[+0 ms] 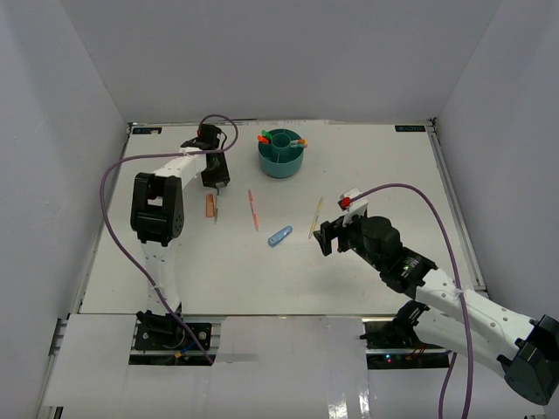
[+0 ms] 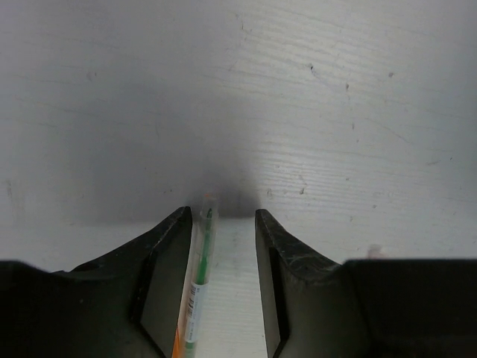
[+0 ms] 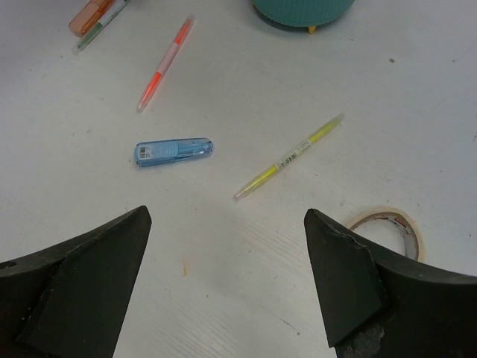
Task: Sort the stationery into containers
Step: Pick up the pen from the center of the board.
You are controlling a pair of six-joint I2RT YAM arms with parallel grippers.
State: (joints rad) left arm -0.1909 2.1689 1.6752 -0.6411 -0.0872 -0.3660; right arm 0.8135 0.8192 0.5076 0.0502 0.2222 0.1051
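Observation:
The round teal organizer (image 1: pixel 281 154) stands at the back centre with highlighters in it; its base shows in the right wrist view (image 3: pixel 302 11). My left gripper (image 1: pixel 216 186) is down at the table, open, its jaws either side of a thin green pen (image 2: pixel 200 276) that lies against the left finger (image 2: pixel 165 268). The salmon eraser (image 1: pixel 209 207) lies beside it. My right gripper (image 1: pixel 334 234) is open wide and empty (image 3: pixel 227 216) above the table. Ahead of it lie a light-blue clip (image 3: pixel 174 151), a yellow pen (image 3: pixel 291 156), a red pen (image 3: pixel 165 63) and the beige tape ring (image 3: pixel 387 227).
White walls enclose the table on three sides. Purple cables loop over both arms. In the top view the red pen (image 1: pixel 253 209), the clip (image 1: pixel 279 236) and the yellow pen (image 1: pixel 315 216) lie in a row between the two grippers.

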